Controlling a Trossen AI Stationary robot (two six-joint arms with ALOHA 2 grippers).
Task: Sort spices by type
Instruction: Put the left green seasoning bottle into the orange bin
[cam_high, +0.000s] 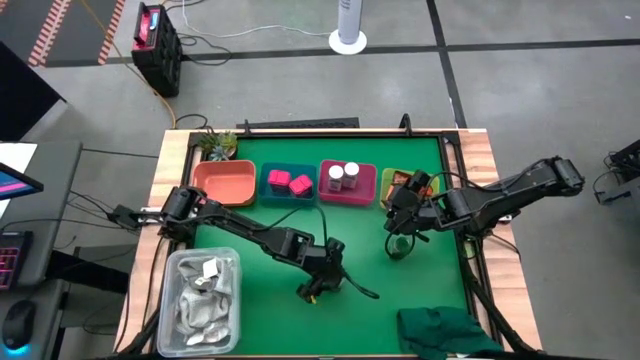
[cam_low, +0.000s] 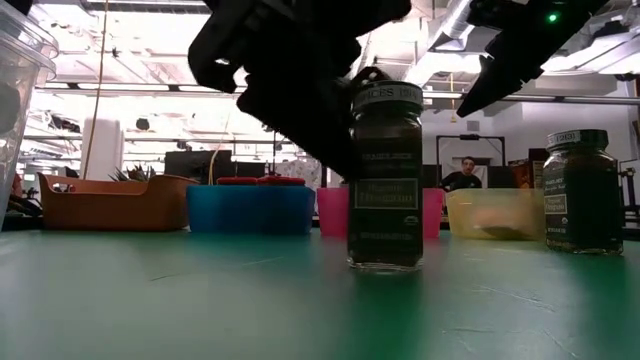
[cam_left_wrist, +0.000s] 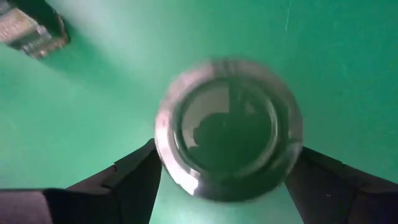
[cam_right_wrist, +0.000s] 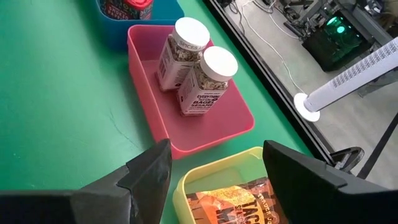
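Note:
A round greenish glass jar (cam_low: 386, 180) stands upright on the green mat near its middle. My left gripper (cam_high: 322, 283) is above it, open, with one finger on each side of the jar (cam_left_wrist: 229, 127). A second greenish jar (cam_high: 398, 245) stands to its right (cam_low: 583, 190). My right gripper (cam_high: 405, 205) hangs open and empty above the yellow bin (cam_right_wrist: 205, 180), where an orange-brown foil packet (cam_right_wrist: 249, 202) lies. Two white-capped jars (cam_right_wrist: 196, 65) stand in the pink bin (cam_high: 347, 183). Red-lidded spice containers lie in the blue bin. My left gripper comes from above, pointing down, with its fingers (cam_left_wrist: 137, 180) on either side of the jar's body below the lid (cam_left_wrist: 229, 127). The lid hides the fingertips, so I cannot tell whether they touch. The jar's base is on the mat.
An orange bin (cam_high: 225, 182) sits left of the blue one in the row along the far edge. A clear tub of white wrappers (cam_high: 205, 300) is at the near left, a dark green cloth (cam_high: 445, 330) at the near right. A person (cam_low: 465, 175) sits in the room behind.

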